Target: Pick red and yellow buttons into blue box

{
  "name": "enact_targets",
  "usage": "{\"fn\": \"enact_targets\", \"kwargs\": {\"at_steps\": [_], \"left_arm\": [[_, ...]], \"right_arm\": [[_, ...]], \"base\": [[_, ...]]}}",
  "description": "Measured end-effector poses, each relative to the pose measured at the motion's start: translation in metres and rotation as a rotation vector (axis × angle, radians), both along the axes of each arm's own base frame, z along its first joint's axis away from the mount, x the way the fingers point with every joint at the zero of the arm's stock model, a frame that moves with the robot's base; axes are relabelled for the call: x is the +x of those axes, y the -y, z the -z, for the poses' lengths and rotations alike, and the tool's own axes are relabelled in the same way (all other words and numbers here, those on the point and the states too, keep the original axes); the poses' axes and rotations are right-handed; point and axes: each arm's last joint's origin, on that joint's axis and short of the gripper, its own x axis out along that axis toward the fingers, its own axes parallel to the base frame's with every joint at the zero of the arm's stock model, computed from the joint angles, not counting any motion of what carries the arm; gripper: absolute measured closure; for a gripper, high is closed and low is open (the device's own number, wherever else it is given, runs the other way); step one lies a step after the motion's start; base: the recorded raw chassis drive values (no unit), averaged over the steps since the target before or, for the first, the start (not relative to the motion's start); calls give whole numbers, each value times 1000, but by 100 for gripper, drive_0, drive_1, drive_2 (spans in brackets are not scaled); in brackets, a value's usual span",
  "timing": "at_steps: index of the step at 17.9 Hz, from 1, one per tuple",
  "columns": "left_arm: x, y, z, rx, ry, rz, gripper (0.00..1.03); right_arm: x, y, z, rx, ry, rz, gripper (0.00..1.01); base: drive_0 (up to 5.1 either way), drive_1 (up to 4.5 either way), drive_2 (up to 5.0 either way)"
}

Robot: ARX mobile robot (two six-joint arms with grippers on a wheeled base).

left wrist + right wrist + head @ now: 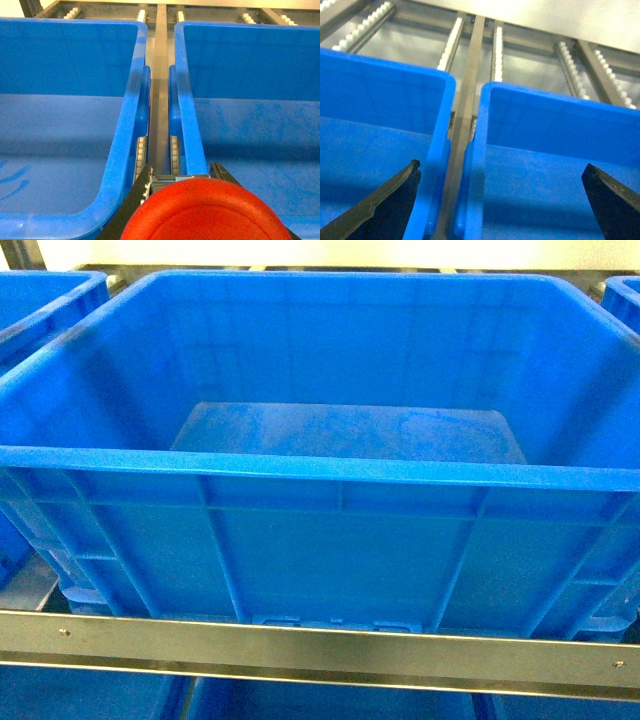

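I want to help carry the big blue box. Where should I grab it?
Grab the blue box by its thick rim, one hand on each of two opposite sides, fingers hooked under from outside. The rim sticks out past the ribbed walls like a ledge, and the tall walls show no handles.

I can read no text, label, brand, number or sign anywhere here. The moulded marks low on the blue box's (330, 540) front wall are too blurred for me to read.
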Motion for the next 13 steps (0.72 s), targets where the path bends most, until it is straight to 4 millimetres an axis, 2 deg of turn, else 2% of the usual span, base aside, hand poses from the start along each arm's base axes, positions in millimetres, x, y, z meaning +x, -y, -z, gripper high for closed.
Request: {"fn": "enact_targets", "kwargs": {"at_steps": [3, 5, 7, 10, 13], "left_arm": [[0, 0, 0, 0, 0, 0, 76], [0, 0, 0, 0, 0, 0, 76], [0, 0, 0, 0, 0, 0, 76], [0, 0, 0, 0, 0, 0, 76], [0, 0, 0, 0, 1, 0, 76]], "right_arm": [[-28, 27, -10, 13, 120, 78, 3], [-47, 34, 7, 21, 107, 90, 3], [-65, 35, 16, 42, 123, 113, 3], [-110, 33, 30, 84, 162, 198, 3], [-134, 17, 52, 84, 143, 238, 3]], "base": [[0, 0, 0], [0, 0, 0], [0, 0, 0], [0, 0, 0], [0, 0, 0]]}}
